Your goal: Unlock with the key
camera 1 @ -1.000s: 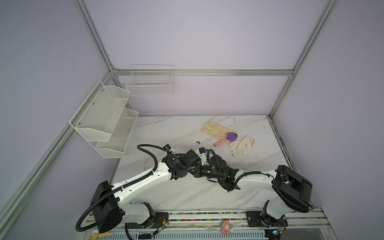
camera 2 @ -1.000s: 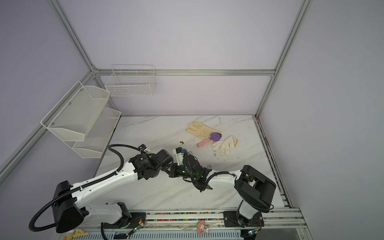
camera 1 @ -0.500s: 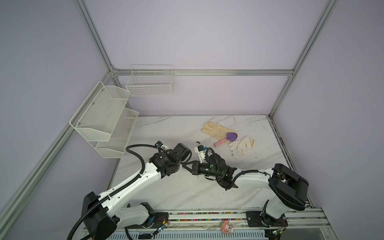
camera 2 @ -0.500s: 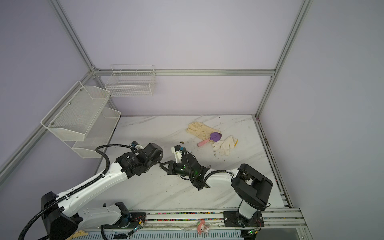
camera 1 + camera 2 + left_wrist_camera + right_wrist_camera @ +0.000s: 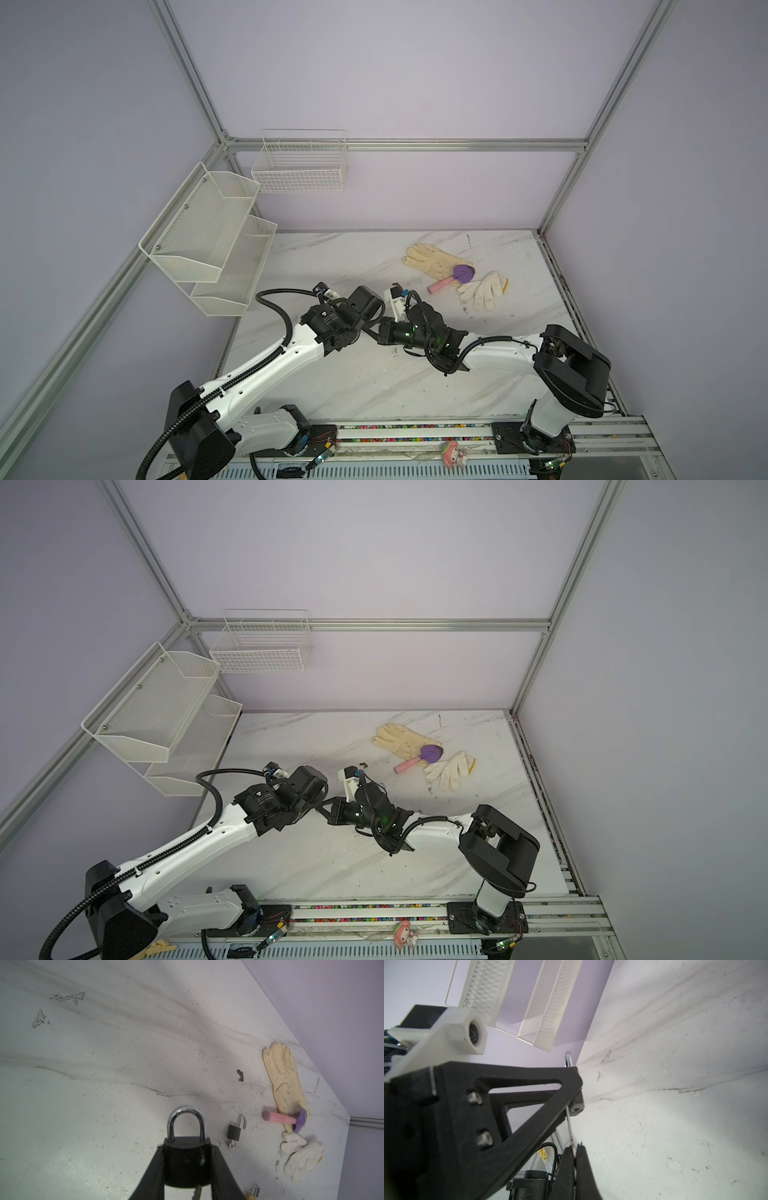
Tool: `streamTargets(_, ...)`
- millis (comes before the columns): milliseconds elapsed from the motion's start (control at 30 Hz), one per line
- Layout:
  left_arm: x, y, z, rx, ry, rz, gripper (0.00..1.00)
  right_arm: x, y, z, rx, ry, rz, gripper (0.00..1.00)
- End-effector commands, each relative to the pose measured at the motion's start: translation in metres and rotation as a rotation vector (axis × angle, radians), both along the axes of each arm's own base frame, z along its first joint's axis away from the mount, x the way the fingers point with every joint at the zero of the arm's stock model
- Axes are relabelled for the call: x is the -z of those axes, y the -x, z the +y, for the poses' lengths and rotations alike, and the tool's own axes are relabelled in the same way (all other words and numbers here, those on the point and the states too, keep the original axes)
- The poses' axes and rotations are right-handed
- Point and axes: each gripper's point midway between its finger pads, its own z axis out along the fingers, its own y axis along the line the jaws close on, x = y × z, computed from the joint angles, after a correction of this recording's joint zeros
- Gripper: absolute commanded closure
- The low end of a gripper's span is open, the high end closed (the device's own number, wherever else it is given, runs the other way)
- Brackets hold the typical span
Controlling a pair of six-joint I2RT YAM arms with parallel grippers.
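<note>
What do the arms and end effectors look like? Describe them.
Left arm and right arm: white links, black joints and bases. A ribbed black cable loops along the left arm. Left end effector and right end effector: black tapered fingers; the left's side plate has a triangular cutout.

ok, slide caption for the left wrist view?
Left end effector clamps black steel-shackled padlock above white marble tabletop; smaller open grey padlock lies beyond.

Both top views are looking down from high above the front rail, taking in the marble table (image 5: 374,386), with the cream glove (image 5: 432,259) lying right of centre. The left wrist camera is sitting close behind the black padlock (image 5: 186,1159), facing that glove. The right wrist camera is peering along the key (image 5: 570,1130) at that padlock, toward the mesh shelves (image 5: 548,1001).
</note>
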Motion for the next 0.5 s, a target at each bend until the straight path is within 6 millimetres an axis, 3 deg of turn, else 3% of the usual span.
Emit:
streamTargets(0,-0.029,-0.011,0.0,-0.021,0.031,-0.078,1.0,0.016,0.002,-0.002,0.011,0.046,0.016,1.0)
streamTargets(367,-0.033,-0.009,0.001,-0.026,0.043,-0.086,1.0,0.023,-0.002,-0.001,0.038,0.087,0.01,1.0)
streamTargets(467,-0.032,-0.009,0.001,-0.025,0.043,-0.083,1.0,0.013,-0.004,0.0,0.049,0.06,0.0,1.0)
